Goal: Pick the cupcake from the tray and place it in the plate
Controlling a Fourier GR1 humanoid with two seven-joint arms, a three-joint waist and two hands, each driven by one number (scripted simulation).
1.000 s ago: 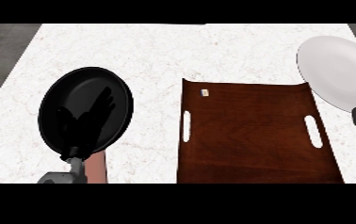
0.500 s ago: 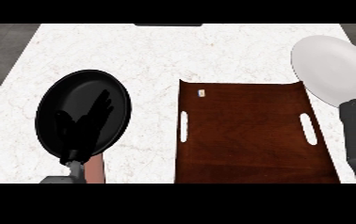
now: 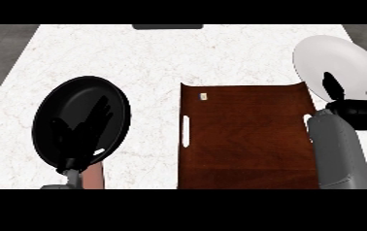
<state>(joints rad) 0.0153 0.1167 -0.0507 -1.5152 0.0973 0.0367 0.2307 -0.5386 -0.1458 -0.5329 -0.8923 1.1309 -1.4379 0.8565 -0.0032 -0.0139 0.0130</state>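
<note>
- The worktop [image 3: 143,55] is a pale marbled slab that fills most of the head view, with a dark strip at its far edge.
- A brown wooden tray [image 3: 247,138] lies right of centre, running to the near edge, with a white slot handle on its left side.
- The cupcake [image 3: 203,96] shows only as a very small pale thing in the tray's far left corner; it is too small to make out any detail.
- A white plate [image 3: 329,65] lies at the far right, just beyond the tray's far right corner, partly cut off by the view's edge.
- The right hand [image 3: 345,109] is black, at the end of a grey forearm that comes up along the tray's right side. It sits at the plate's near edge; I cannot tell how its fingers stand.
- A black frying pan [image 3: 81,121] is held up at the left, well apart from the tray, its handle pointing toward the near edge.
- The left hand shows at the pan, its grey wrist at the near edge.
</note>
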